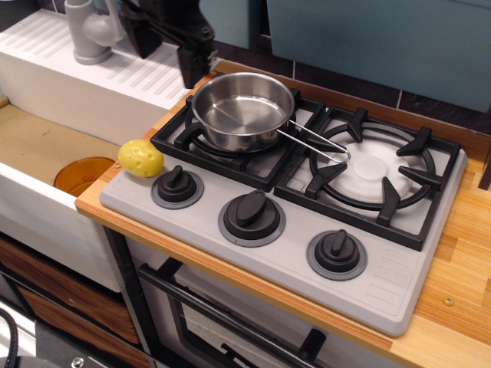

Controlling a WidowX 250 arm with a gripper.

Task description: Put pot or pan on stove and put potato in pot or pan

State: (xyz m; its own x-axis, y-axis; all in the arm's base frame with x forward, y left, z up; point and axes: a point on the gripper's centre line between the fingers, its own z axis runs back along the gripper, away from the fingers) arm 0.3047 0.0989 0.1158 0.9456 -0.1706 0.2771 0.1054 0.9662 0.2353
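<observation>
1. The tool [170,47] hangs open and empty above and left of the pan [244,110].
2. The pan sits on the stove [399,284]'s left burner.
3. The potato [141,158] (likely light, hard, slippery) lies at the stove's left corner; grip across its short width.

The gripper [170,47] is cut off by the top edge, so only the lower part shows, dark and a bit blurred; the jaws hold nothing. The orange disc [83,175] is approx. half hidden behind the sink's front wall [46,211]. The faucet [90,31] is cut at top. The counter [453,276] runs out at right and bottom edges.
</observation>
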